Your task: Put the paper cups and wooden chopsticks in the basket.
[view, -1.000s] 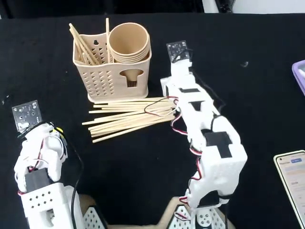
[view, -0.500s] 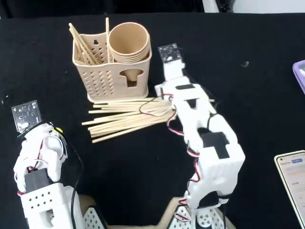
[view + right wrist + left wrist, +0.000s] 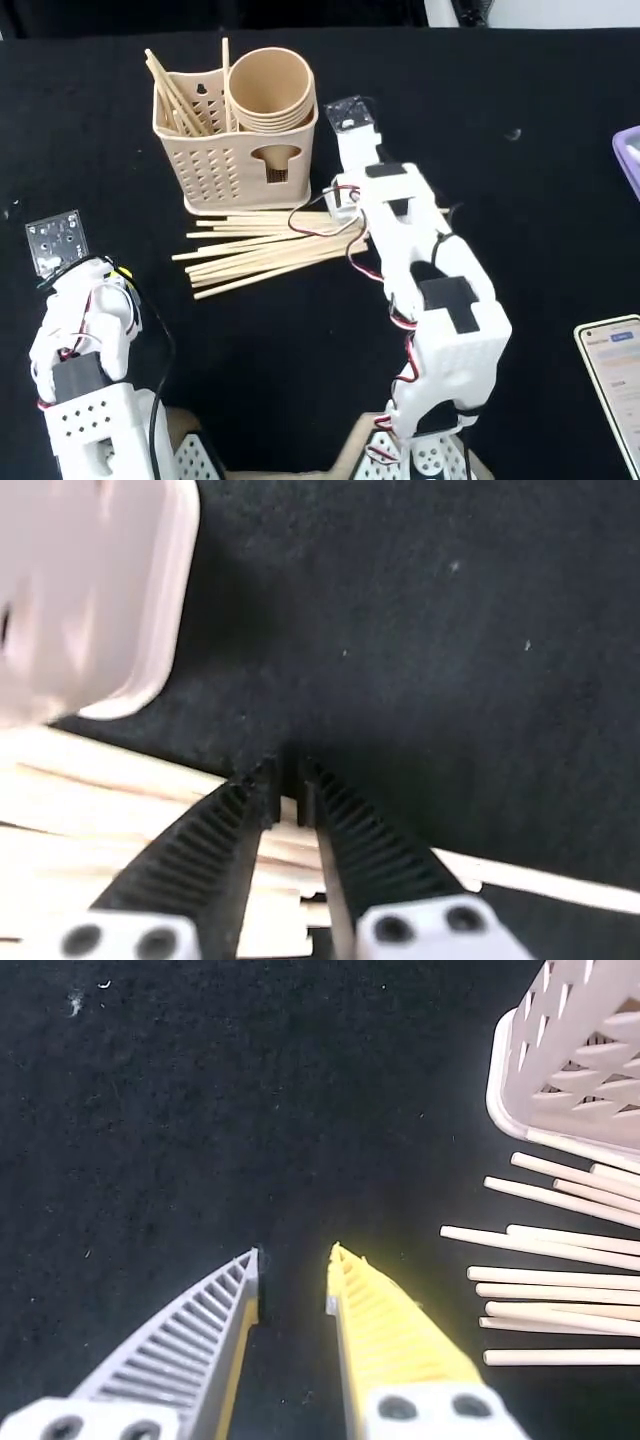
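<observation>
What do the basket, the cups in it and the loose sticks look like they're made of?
The basket looks like moulded plastic: beige, matte, with punched slots and a rounded rim. The cups look like paper: tan, with thin stacked rims. The chopsticks look like pale bare wood or bamboo, unlacquered; the grain is too small to tell.

Even overhead light, faint soft shadows, dark matte table [image 3: 540, 220]

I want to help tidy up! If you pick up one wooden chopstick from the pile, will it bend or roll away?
Probably stiff: the wooden chopsticks lie straight, and those leaning in the basket don't sag. Likely light, since they look so thin. Pushed, one might roll a little, though the black table cover may slow it.
</observation>
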Robot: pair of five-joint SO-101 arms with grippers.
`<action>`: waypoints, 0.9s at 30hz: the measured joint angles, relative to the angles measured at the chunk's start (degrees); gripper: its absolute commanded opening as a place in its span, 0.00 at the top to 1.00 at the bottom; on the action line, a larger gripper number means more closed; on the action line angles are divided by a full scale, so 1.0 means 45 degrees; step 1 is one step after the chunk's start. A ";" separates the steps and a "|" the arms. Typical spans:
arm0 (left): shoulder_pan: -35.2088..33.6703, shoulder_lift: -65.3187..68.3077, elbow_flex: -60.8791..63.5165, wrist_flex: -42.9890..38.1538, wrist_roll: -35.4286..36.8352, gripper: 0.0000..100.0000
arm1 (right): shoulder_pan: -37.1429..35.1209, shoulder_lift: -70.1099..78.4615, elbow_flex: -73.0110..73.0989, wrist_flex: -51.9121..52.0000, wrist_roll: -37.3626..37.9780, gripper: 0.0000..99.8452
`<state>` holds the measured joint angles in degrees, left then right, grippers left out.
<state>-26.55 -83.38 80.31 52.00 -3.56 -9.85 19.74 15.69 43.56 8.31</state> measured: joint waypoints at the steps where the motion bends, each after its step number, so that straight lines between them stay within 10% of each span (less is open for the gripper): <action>1: 0.0000 0.0000 0.0000 0.0000 0.0000 0.88 | 0.0000 0.0000 -0.0117 0.0293 0.0000 0.95; 17: 0.0000 0.0000 0.0000 0.0000 0.0000 0.88 | -0.0899 -0.0508 -0.0195 0.3067 0.0000 0.95; 27: 0.0000 0.0000 0.0000 0.0000 0.0000 0.88 | -0.1426 -0.6466 0.5587 0.1504 0.0020 0.91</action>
<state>-26.55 -83.38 80.31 52.00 -3.56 -16.26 -9.36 40.84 50.33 8.40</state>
